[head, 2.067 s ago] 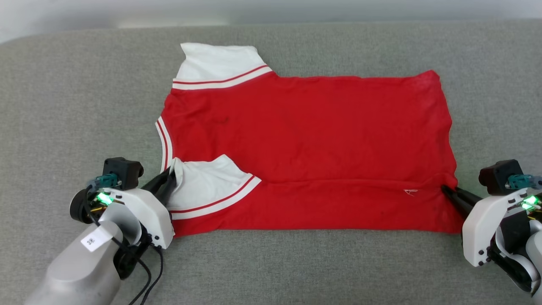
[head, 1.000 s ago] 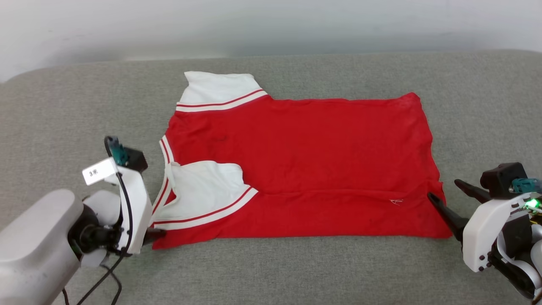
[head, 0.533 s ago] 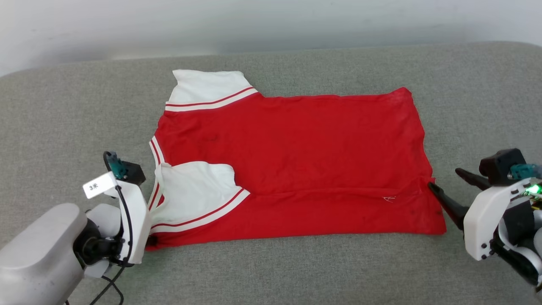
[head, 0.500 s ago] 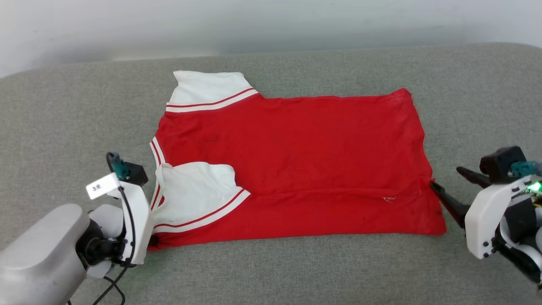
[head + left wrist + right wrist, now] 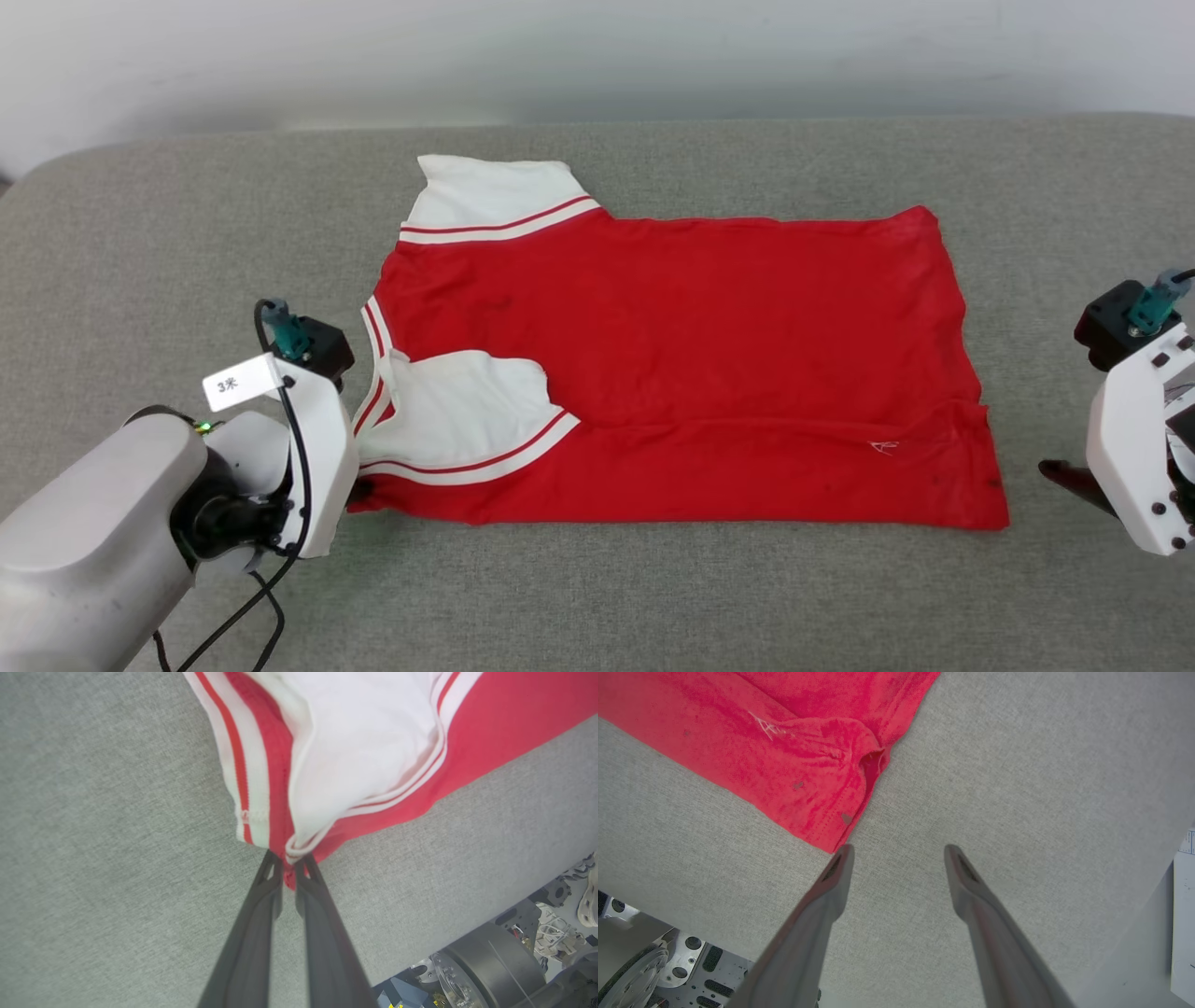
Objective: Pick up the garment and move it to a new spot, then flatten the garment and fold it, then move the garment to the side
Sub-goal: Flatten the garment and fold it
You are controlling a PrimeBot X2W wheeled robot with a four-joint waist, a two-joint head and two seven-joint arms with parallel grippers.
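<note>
Flat on the counter (image 5: 597, 597) lies the garment (image 5: 672, 373), a thin red knit shirt spread sideways, neck toward the robot's left and hem toward its right. Its near long edge is folded over toward the middle, so the near sleeve (image 5: 467, 411), white with red-striped trim, rests on the red body, while the far sleeve (image 5: 490, 191) sticks out at the far left corner. The cloth is mostly smooth, with a soft ridge along the fold and a small pucker at the near right corner. The counter is covered in a grey, finely woven fabric with a rounded far corner, and a plain pale wall (image 5: 597, 56) stands behind it. The left end effector (image 5: 288, 863) has its two dark fingers closed nearly together on the garment's near left corner, red cloth pinched between the tips. The right end effector (image 5: 899, 854) is spread wide and holds nothing, over bare grey fabric just beside the near right corner. Half a second ago one of its fingers lay against the fold at the hem; now it stands clear of the cloth, while the left keeps its pinch on the same corner.
</note>
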